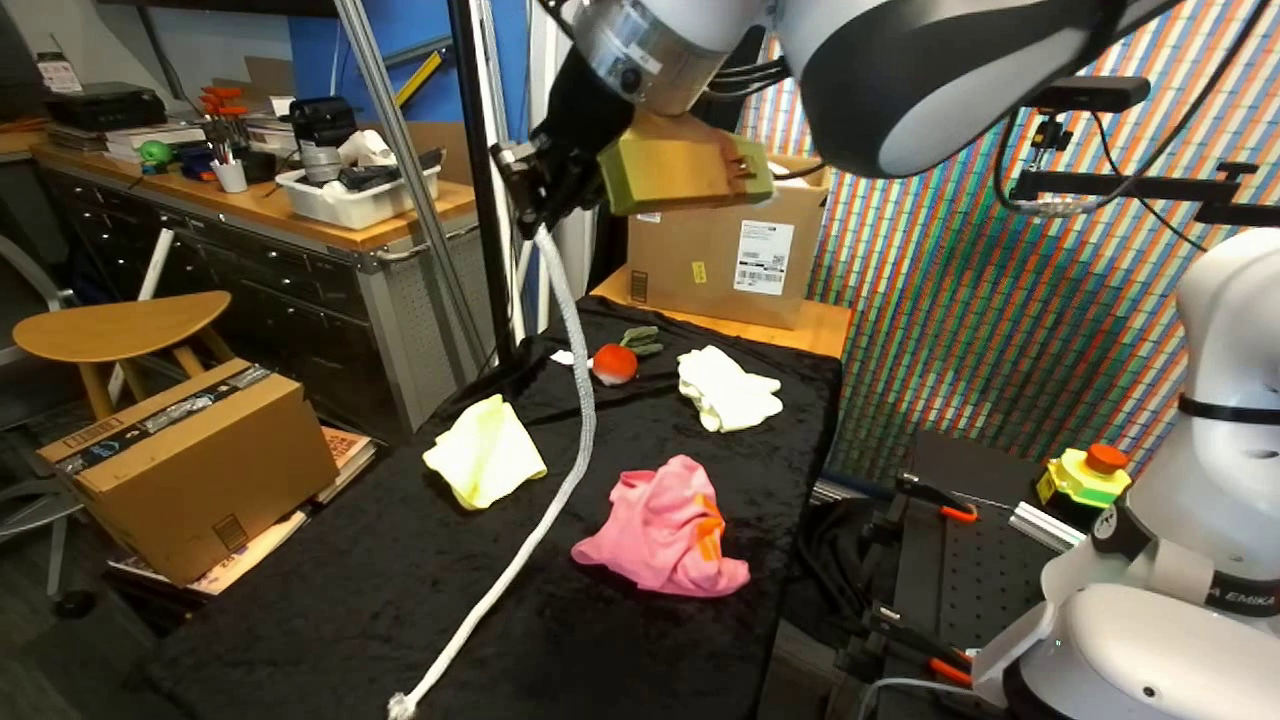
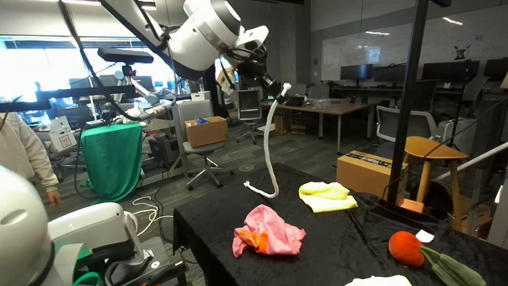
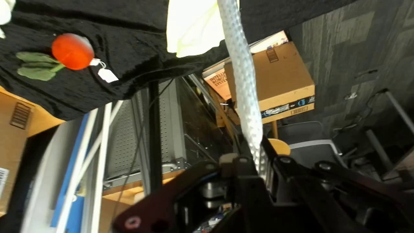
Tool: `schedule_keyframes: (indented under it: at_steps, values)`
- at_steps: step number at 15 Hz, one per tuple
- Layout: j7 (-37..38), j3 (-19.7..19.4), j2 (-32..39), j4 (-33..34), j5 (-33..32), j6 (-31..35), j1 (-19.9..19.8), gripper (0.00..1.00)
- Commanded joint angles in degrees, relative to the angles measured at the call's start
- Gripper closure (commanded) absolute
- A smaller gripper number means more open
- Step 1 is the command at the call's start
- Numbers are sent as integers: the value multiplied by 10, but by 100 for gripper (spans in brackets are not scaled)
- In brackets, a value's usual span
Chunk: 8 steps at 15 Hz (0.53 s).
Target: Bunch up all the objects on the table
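Observation:
High above the black-draped table (image 1: 330, 610) my gripper (image 1: 535, 222) is shut on the white rope (image 1: 583, 400), close to its upper end. The rope hangs down and bends low over the table in an exterior view (image 2: 274, 194); its lower part lies on the fabric. A pale yellow cloth (image 1: 487, 455), a crumpled pink cloth (image 2: 270, 232) with an orange patch, a white cloth (image 1: 728, 390) and a red-orange item (image 3: 73, 51) with green leaves lie apart on the table. The wrist view cuts off the white cloth and leaves the pink one out.
A black upright post (image 2: 403, 115) stands at the table's side, with a cardboard box (image 1: 200, 470) on the floor beyond it. Another cardboard box (image 1: 720, 260) sits at the table's end. The robot's base (image 1: 1150, 640) is beside the table.

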Motion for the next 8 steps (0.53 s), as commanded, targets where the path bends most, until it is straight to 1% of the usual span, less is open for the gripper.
schedule_keyframes:
  at_steps: [1,2,3,4,5,6,7,8]
  values:
    - [81,98,-146,-112,3,-18,-123,96]
    - [99,115,-179,-138,7,-22,-150,96]
    - [126,78,-213,-159,-9,-35,-120,96]
    - [125,80,-247,-181,0,-42,-133,96]
    - [128,78,-279,-202,3,-50,-135,96]
    - [106,116,-307,-220,41,-43,-186,96]
    - [113,124,-328,-234,47,-45,-198,96]
    - [103,128,-352,-247,62,-47,-210,96]
